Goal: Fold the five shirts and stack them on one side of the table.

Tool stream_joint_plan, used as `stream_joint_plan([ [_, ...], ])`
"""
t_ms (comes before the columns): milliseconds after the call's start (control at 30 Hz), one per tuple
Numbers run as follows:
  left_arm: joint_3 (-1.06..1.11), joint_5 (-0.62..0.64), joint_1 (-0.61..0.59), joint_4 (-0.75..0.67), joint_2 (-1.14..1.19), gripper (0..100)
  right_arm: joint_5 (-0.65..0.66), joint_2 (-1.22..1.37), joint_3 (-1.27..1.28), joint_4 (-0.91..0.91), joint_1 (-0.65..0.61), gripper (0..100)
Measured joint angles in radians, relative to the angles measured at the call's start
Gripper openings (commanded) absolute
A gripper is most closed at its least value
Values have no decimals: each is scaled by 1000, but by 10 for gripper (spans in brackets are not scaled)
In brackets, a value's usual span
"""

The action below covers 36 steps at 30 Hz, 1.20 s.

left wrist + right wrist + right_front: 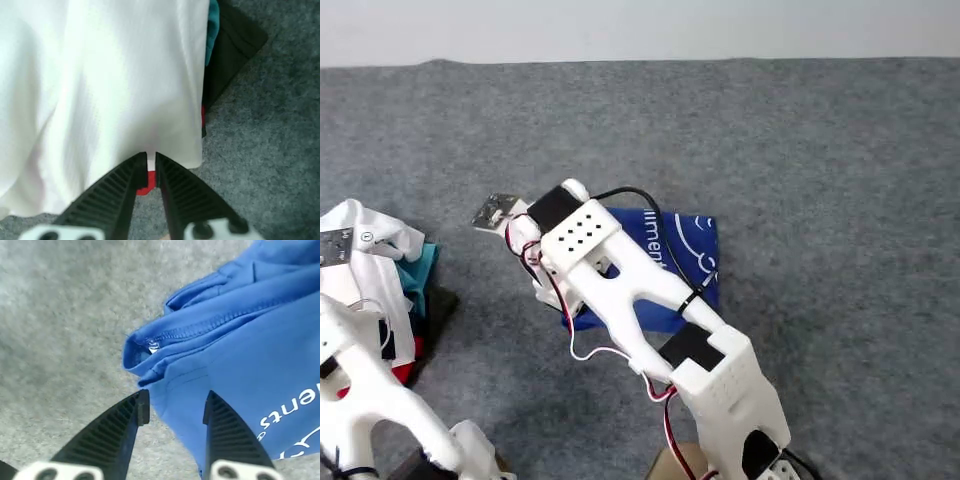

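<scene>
Grey felt table point(820, 150), white wall point(620, 25) behind

From my end the table point(840, 150) cover looks like rough grey felt, fuzzy and matt. The blue shirt point(260, 340) is thick, soft knit cloth, matt, with a stitched seam. The white shirt point(100, 75) is thinner cloth, finely ribbed with a slight sheen. The arms point(620, 270) are smooth white plastic and the fingers point(120, 430) are black ridged plastic, matt.

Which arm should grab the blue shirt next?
Right: the right gripper is open over the blue shirt at its edge. The left gripper is shut and empty above the white shirt.
</scene>
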Motion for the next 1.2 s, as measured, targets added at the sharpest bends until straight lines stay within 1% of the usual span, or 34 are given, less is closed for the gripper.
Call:
stream_joint_plan([
  [233,0,0,0,0,0,43,-29,0,0,0,-25,190],
  [500,0,0,0,0,0,43,-31,15,32,0,-35,184],
  [700,0,0,0,0,0,43,-31,63,32,0,-35,36],
  [1067,0,0,0,0,0,43,-31,63,29,-14,-35,11],
  [1200,0,0,0,0,0,43,-31,63,-23,-12,-8,11],
])
